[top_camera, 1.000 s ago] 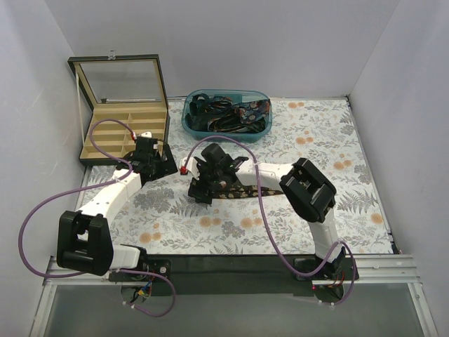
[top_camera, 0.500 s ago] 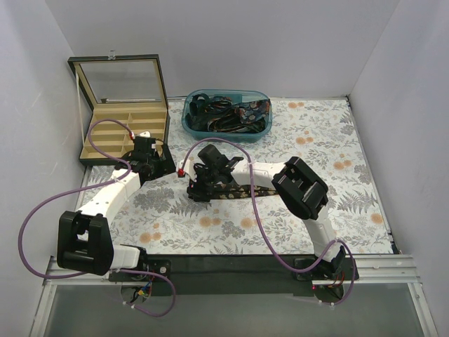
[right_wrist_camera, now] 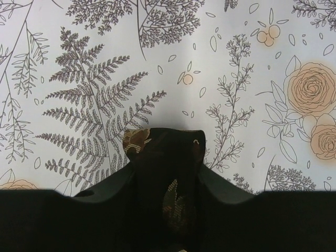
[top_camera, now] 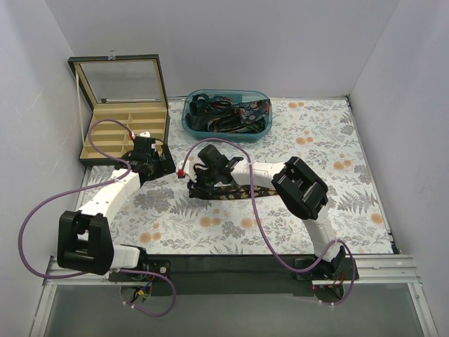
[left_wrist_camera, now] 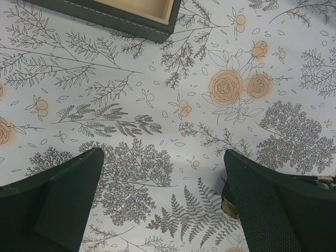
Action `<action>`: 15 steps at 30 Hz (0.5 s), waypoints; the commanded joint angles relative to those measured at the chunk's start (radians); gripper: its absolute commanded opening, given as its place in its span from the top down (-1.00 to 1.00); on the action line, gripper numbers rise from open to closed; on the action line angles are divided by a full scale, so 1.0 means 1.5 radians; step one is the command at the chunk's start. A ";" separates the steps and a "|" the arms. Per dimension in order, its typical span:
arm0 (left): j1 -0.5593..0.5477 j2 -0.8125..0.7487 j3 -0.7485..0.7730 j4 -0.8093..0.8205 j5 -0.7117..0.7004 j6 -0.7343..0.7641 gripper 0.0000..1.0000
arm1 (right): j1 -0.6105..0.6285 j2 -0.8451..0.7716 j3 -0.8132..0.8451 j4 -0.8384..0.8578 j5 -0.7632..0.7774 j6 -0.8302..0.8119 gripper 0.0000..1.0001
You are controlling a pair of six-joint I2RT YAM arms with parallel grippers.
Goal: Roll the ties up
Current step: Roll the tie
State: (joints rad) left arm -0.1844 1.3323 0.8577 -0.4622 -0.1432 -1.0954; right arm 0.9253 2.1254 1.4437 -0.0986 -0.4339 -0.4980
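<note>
Lying on the floral cloth (top_camera: 309, 140) just on the near side of the teal tub (top_camera: 210, 135), the tie (top_camera: 228, 191) runs left-right, its far stretch hidden under the right arm (top_camera: 302, 186). Right gripper (top_camera: 198, 187) pinches its left end; left gripper (top_camera: 158, 163), fingers spread, hovers left of the tub, beside the compartment box (top_camera: 112, 133).

Soft, even white light — shadows faint. Wrist views sharp on the floral cloth (left_wrist_camera: 157, 79); fingers (right_wrist_camera: 68, 220) at six o'clock dark, nearly featureless.

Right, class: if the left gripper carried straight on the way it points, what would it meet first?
The left gripper would probably meet the floral table cover first, short of the box corner; depth is unclear.
</note>
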 commanded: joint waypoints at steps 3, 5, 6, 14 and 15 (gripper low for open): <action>0.004 -0.006 0.000 0.013 0.012 0.010 -0.85 | 0.005 -0.008 -0.007 -0.016 -0.007 0.003 0.03; 0.004 -0.009 -0.001 0.013 0.012 0.010 -0.84 | 0.005 -0.014 -0.009 -0.018 -0.008 0.004 -0.04; 0.004 -0.009 -0.003 0.013 0.012 0.010 -0.84 | 0.004 -0.016 -0.011 -0.018 -0.007 0.004 -0.06; 0.004 -0.009 -0.003 0.013 0.016 0.012 -0.84 | -0.006 -0.026 -0.035 -0.029 0.012 -0.012 -0.13; 0.003 -0.009 -0.003 0.013 0.016 0.012 -0.84 | -0.006 -0.024 -0.039 -0.033 0.011 -0.012 -0.12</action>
State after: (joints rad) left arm -0.1829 1.3338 0.8574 -0.4622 -0.1303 -1.0912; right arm 0.9222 2.1082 1.4166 -0.0982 -0.4358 -0.5014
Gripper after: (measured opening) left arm 0.923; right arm 0.563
